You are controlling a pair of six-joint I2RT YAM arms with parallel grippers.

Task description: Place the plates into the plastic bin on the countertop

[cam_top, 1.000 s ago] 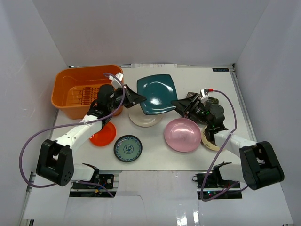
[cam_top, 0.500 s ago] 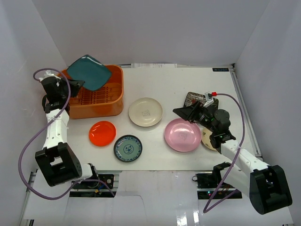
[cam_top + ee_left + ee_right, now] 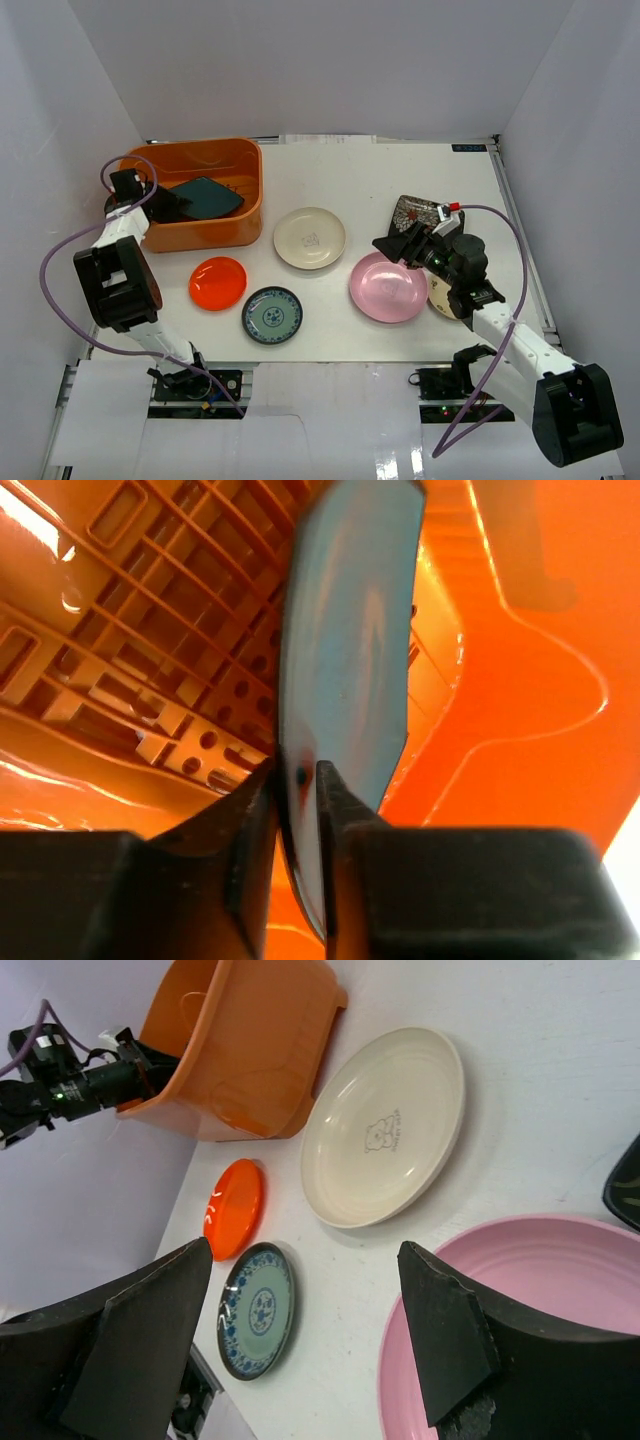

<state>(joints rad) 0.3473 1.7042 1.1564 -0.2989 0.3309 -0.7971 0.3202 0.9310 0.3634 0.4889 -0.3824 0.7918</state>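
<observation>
While the dark teal plate [image 3: 205, 196] is inside the plastic bin [image 3: 200, 150], six other plates [image 3: 310, 238] sit on the worktop [image 3: 400, 180]. Left hand [image 3: 297, 775] straddles its edge, grip undeterminable; right hand [image 3: 305, 1250] wide, empty, near the pink plate [image 3: 388, 290].

Robotics lab, looks like: plain white walls [image 3: 300, 60] box in a white table [image 3: 400, 180], w/ 2 cabled robot arms [image 3: 510, 340] bolted on.

White walls [image 3: 320, 60] are enclosing the scene, and a small dark label [image 3: 470, 148] is lying flat at the frame's upper right.
</observation>
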